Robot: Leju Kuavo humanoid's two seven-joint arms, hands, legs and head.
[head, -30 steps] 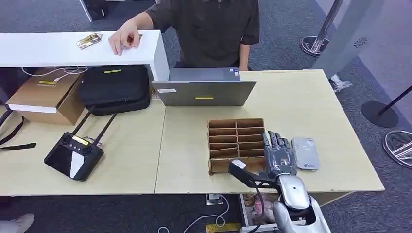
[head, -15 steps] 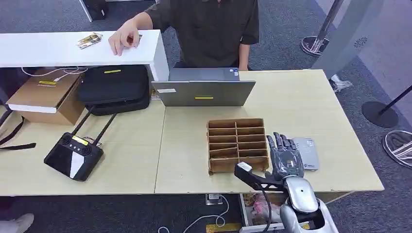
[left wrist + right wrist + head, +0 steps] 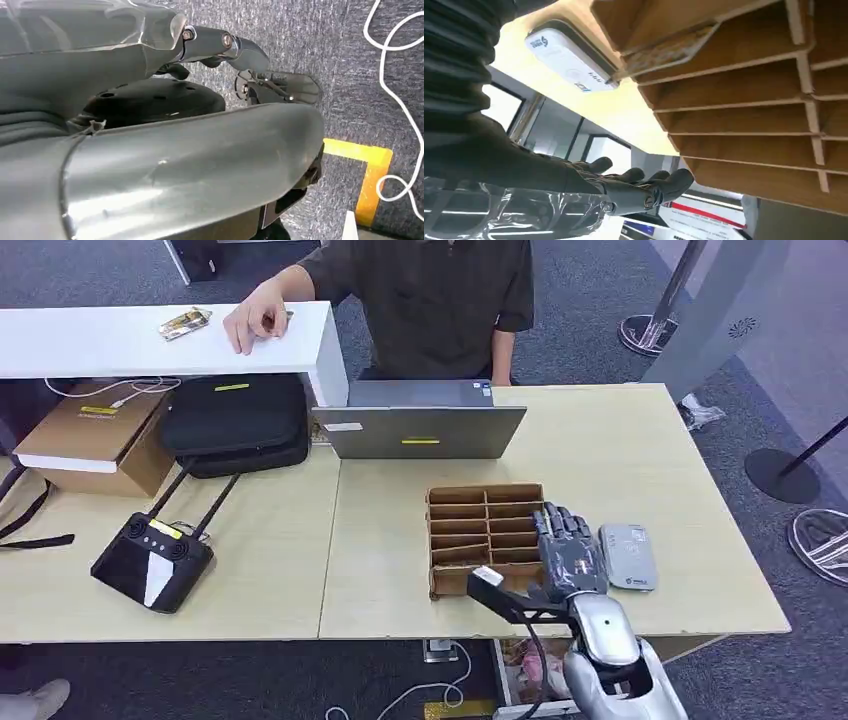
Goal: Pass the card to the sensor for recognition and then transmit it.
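A brown wooden card organizer [image 3: 470, 510] stands near the table's front edge. My right hand [image 3: 565, 555] hovers at its right edge with the fingers stretched out and apart, holding nothing. To the right of the hand lies the grey-white sensor [image 3: 627, 556]. In the right wrist view, a patterned card [image 3: 664, 52] leans in a slot of the organizer [image 3: 749, 115] close to the sensor [image 3: 566, 62], and my right hand [image 3: 589, 182] stays clear of it. My left hand [image 3: 190, 160] hangs over the carpet with its fingers straight.
A person sits behind a grey laptop [image 3: 420, 430], one hand on the white counter [image 3: 100, 340] beside a small gold object [image 3: 185, 322]. A black remote controller [image 3: 150, 560], a black bag [image 3: 235, 420] and a cardboard box [image 3: 90, 435] fill the table's left half.
My right hand drifted right over the sensor's edge, then came back left and forward to the organizer's right edge. The sensor is uncovered again.
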